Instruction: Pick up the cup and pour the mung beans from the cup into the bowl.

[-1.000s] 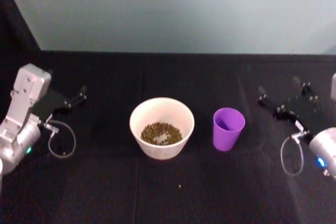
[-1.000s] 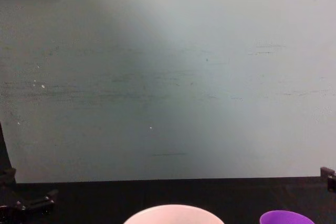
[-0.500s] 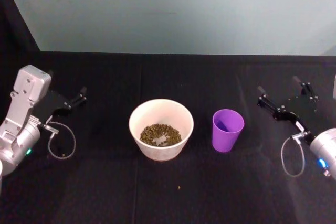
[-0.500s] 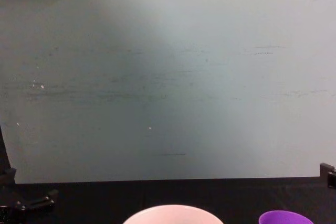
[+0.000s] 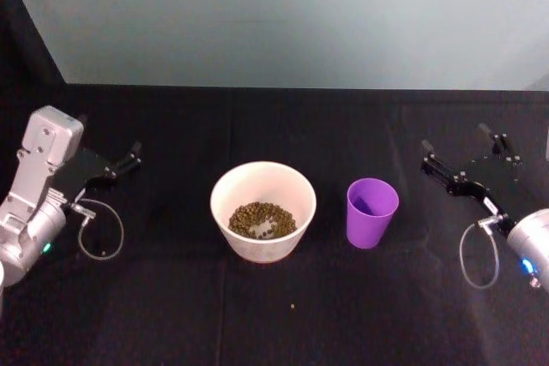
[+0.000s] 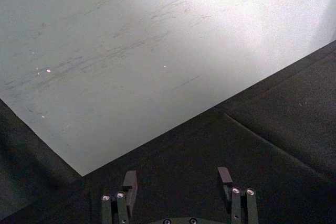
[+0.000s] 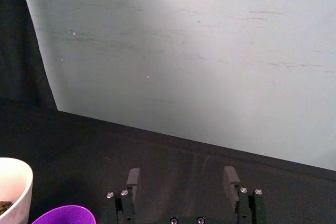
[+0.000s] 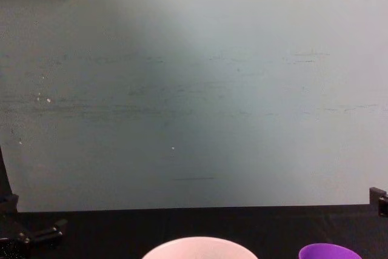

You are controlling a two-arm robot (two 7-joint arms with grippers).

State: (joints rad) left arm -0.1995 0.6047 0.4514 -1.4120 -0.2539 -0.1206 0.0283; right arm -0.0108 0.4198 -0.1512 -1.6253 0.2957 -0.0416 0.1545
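a: where does it stand?
b: the cup (image 5: 372, 211) sits upright on the table (image 5: 171, 315) just right of the bowl (image 5: 263, 210), which holds beans. both grippers, left gripper (image 5: 129, 159) and right gripper (image 5: 459, 163), have fingers spread, empty.
a: risk?
b: a careless reach could tip that light cup.

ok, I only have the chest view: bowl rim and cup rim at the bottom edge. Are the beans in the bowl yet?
Observer: Yes, the head view shows beans lying in the bowl.
Operator: Cup still held?
Observer: No, the cup stands upright on the table, just right of the bowl, apart from it.
Operator: Right hand?
Observer: The right hand is open, off to the cup's right, touching nothing.
Operator: Left?
Observer: The left hand is open, parked far left of the bowl.
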